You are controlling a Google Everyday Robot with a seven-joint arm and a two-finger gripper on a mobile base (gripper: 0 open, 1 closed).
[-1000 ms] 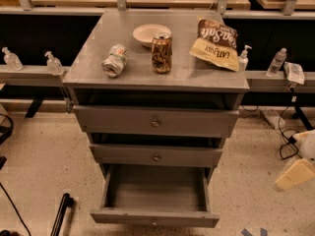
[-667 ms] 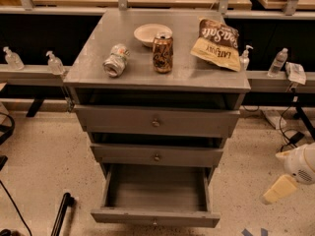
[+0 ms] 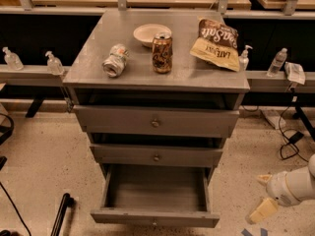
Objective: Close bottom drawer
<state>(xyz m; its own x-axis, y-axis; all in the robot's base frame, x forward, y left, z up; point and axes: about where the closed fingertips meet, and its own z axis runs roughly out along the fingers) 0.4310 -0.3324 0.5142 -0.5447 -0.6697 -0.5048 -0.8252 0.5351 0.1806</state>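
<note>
Speckled floor lies around the grey bench (image 3: 187, 75). You see the bottom drawer (image 3: 147, 216) pulled far out, past the front edge. Your gripper (image 3: 261, 195) hangs low, off the front right corner, apart from the drawer, with its two fingers (image 3: 261, 211) spread. A bowl (image 3: 151, 34), a can (image 3: 162, 53) and a chip bag (image 3: 216, 43) sit on the top.

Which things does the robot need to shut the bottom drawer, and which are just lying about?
For the job:
bottom drawer, pulled out
claw, open, low on the cabinet's right, touching nothing

Just lying about:
bowl, upright can, silver can on its side and chip bag, all on the cabinet top
top drawer
middle drawer
</note>
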